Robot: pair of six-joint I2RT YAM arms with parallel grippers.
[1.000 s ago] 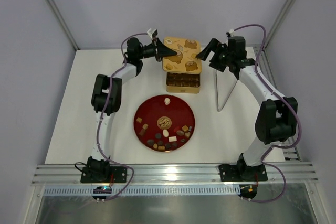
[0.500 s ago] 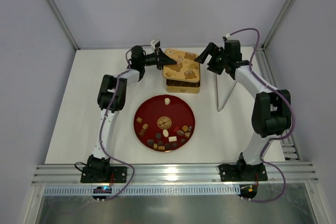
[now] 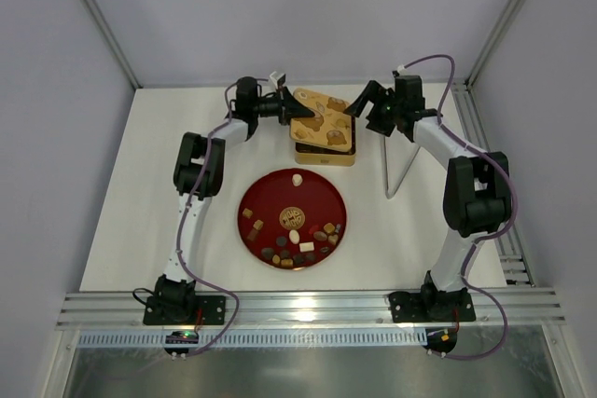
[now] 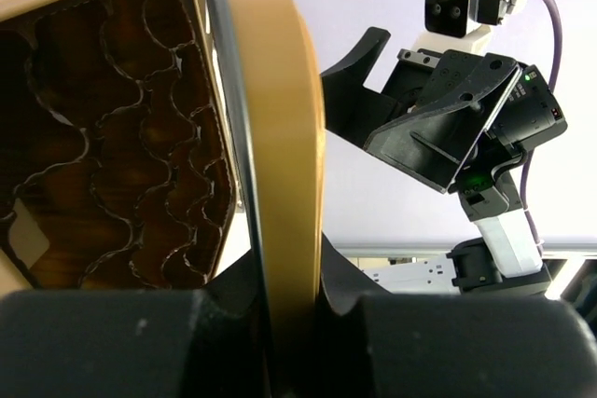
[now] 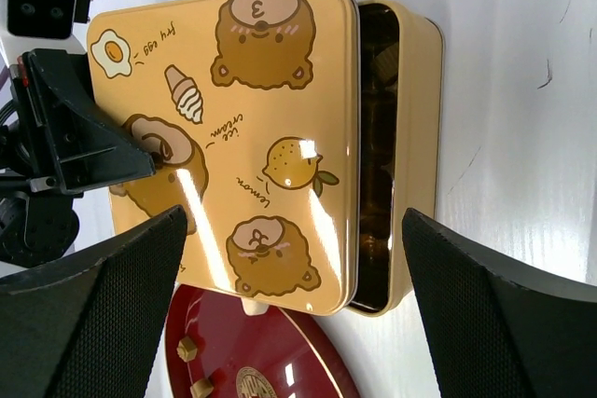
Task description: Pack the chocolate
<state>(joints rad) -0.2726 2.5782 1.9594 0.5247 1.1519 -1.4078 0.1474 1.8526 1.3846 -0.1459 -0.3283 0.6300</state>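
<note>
Top external view, starting on the left: the left gripper [image 3: 289, 104] reaches across the far part of the white table [image 3: 131, 193] and has its fingers pinched on the left edge of a yellow lid [image 3: 322, 120] printed with bears, a lemon, an ice cream and a fried egg. The left wrist view shows that edge wedged tight between the two black fingers, so the grip is plain. The lid sits askew, turned a little out of square with the gold tin [image 3: 326, 154] beneath it, and the tin's near strip is left uncovered. I cannot tell whether the lid touches the tin. Beside the lid edge, the left wrist view shows the tin lined with a brown moulded tray of wavy-edged compartments; whether any holds a piece I cannot make out.

Nearer the arm bases, just in front of the tin, lies the round red plate [image 3: 241, 216]. The chocolate [image 3: 298, 249] is all there: dark, tan and cream pieces gathered mostly on the plate's near half, with one pale piece alone by its far rim.

Further right, the right gripper [image 3: 359, 104] hangs close to the lid's right corner with its jaws spread wide and nothing between them. In its own wrist view the fingers [image 5: 84, 323] frame the lid from above without touching it.

Rightmost, a thin metal rod [image 3: 388, 160] lies on the table beside the tin.
</note>
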